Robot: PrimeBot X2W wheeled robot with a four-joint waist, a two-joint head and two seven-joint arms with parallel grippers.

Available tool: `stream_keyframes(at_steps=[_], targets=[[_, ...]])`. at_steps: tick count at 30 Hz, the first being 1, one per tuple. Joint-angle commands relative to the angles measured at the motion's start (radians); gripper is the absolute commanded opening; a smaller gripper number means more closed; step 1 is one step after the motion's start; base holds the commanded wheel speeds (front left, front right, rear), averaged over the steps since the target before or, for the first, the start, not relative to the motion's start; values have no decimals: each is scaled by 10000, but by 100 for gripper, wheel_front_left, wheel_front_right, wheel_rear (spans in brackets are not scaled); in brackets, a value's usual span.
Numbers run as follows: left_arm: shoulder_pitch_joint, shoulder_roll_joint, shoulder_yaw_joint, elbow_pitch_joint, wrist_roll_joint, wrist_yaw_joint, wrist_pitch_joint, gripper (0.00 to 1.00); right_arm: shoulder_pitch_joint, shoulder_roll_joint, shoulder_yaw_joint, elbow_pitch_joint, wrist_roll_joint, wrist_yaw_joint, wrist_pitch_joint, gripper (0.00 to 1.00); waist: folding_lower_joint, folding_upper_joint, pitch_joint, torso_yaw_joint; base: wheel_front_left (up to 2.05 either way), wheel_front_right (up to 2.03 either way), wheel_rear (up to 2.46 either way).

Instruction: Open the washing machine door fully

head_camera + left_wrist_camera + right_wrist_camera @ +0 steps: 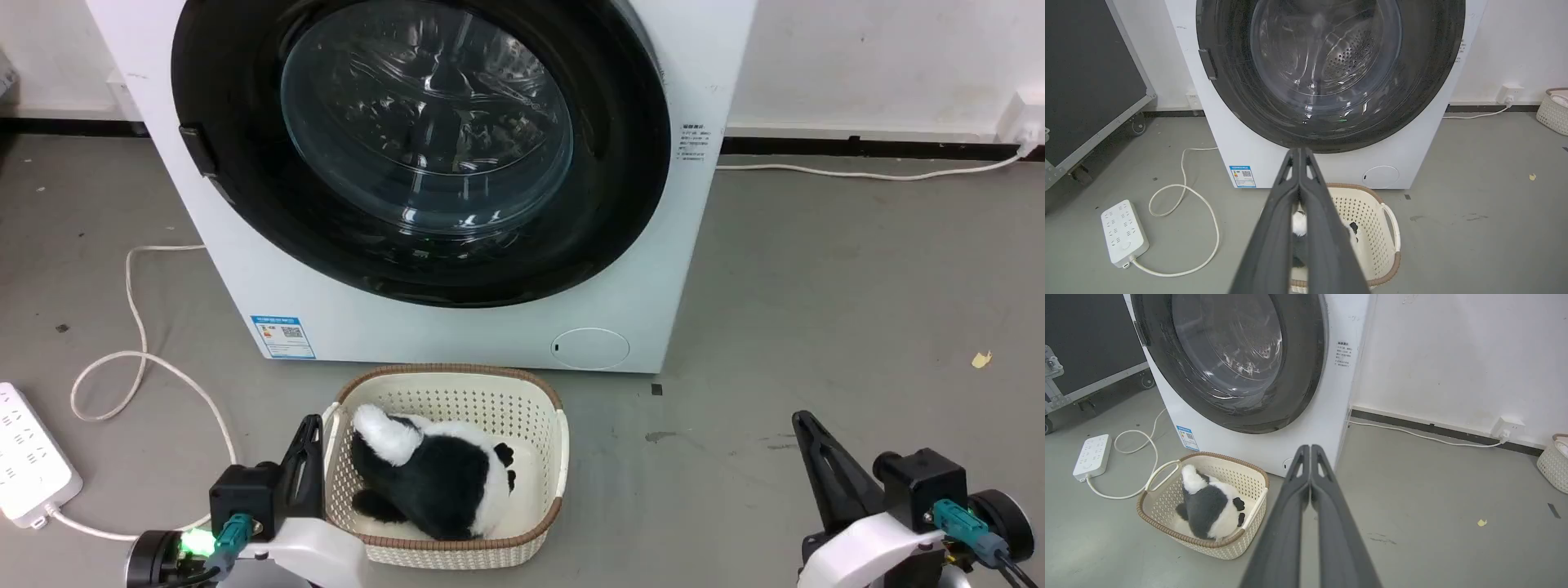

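Trouble is lurking at the basket point(449, 372): the washing machine door point(420, 147) is sitting shut behind it, the left gripper point(311, 424) beside it and the right gripper point(803, 419) well apart are hanging pinched closed, empty; reaching forward is probably risking a snag.

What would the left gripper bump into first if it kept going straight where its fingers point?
Most likely the washing machine door, near its black lower rim: the shut left gripper lines up with it. Depth is hard to judge, so it might hit the white front panel just below.
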Motion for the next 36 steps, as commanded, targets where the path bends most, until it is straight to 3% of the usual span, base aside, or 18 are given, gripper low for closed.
stream_keyframes(at_steps=[1,36], targets=[[-150,18,9,-37,89,-43,1,0,-119,36,-7,-30,-74,-7,5,0,0,-1,0,0,0,0,0],[-150,18,9,-37,89,-43,1,0,-119,36,-7,-30,-74,-7,5,0,0,-1,0,0,0,0,0]])
